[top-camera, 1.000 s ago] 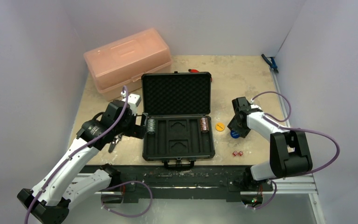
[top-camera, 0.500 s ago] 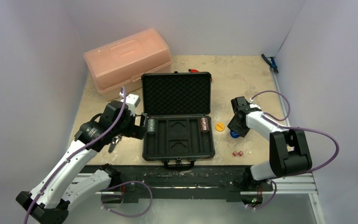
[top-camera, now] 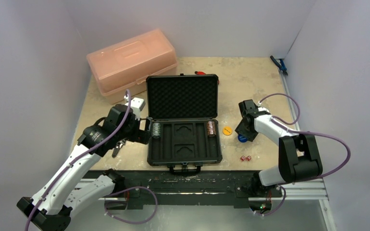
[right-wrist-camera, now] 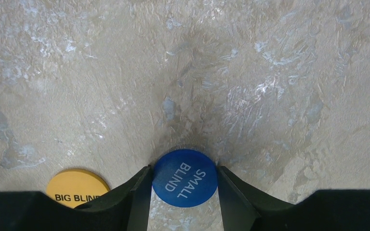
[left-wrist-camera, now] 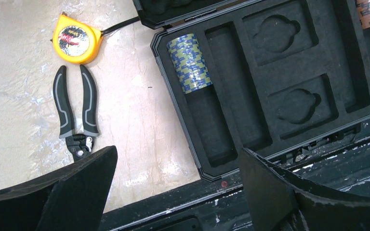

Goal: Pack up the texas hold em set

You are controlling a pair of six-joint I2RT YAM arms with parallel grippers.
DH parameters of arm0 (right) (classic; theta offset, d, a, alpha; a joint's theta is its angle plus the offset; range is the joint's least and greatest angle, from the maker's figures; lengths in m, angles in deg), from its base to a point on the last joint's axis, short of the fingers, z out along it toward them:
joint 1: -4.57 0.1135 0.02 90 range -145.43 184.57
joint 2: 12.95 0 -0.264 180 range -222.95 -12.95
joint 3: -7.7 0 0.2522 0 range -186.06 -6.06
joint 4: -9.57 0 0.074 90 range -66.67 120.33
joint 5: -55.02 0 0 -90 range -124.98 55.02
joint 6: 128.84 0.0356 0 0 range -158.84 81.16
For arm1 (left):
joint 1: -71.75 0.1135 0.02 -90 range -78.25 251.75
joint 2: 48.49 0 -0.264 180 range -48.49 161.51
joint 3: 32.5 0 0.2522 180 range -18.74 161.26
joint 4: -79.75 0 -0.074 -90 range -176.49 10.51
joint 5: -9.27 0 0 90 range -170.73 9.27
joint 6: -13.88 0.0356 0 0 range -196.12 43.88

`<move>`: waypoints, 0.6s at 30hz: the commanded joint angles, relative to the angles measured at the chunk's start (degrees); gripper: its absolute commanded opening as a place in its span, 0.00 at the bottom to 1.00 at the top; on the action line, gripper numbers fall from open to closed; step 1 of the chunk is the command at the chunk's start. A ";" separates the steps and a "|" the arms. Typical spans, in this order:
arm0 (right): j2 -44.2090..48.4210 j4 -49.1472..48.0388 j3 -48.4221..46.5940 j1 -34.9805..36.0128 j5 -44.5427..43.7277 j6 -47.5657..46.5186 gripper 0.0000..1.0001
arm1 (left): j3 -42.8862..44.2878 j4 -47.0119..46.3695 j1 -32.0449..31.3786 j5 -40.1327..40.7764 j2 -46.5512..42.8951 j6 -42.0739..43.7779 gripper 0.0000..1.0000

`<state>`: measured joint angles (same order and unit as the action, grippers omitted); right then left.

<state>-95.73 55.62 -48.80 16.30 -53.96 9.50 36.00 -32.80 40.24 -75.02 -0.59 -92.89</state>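
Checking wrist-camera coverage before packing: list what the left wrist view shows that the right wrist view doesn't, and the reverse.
Left wrist only: the case's moulded tray, a chip stack in its slot, a yellow tape measure and black-handled pliers. Right wrist only: the blue SMALL BLIND disc touching both right fingers, and a yellow BIG BLIND disc. Both: the beige tabletop and black fingers; the left fingers stand wide apart.

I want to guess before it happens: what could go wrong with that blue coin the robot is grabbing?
The blue disc lies flat on the table, and the right gripper pinches only its thin rim, so it may slip or flip. The yellow disc lies close beside one finger and could get nudged away.
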 commanded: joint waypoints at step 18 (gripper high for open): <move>3.84 6.24 -5.34 0.57 -1.85 -4.16 0.00 | 0.06 -1.28 0.41 -0.71 0.53 1.48 0.96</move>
<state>-92.78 60.32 -50.92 16.62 -54.03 7.70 36.00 -32.80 40.24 -75.04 -0.13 -92.80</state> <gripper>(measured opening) 0.513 0.962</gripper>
